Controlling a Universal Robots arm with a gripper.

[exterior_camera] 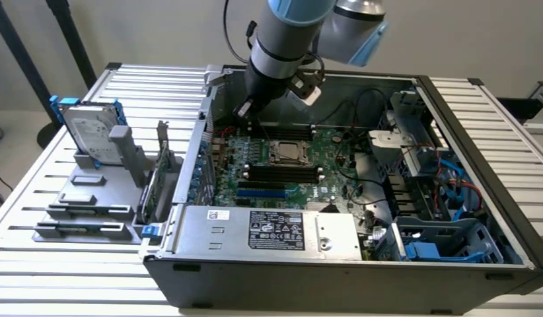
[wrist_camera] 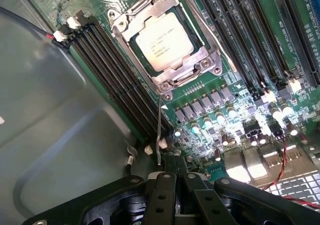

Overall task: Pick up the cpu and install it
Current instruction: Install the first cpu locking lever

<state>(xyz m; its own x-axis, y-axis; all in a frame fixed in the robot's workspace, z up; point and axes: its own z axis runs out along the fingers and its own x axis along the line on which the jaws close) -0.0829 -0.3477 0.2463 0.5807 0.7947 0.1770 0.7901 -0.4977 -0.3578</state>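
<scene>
The cpu point(wrist_camera: 164, 41) has a smooth, pale metal top that shines a little, and the frame point(wrist_camera: 186, 74) round it is bright bare metal. The board point(wrist_camera: 87, 0) is green and glossy. The memory slots point(wrist_camera: 117, 80) are dull black plastic, and the case point(exterior_camera: 342, 281) is grey metal, not shiny.

The cpu point(wrist_camera: 164, 41), square and silver-topped, lies flat; seated in its socket point(wrist_camera: 187, 75).

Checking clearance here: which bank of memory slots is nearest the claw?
The bank between the socket and the grey case wall; its end reaches almost to the claw. The other bank lies beyond the socket.
</scene>
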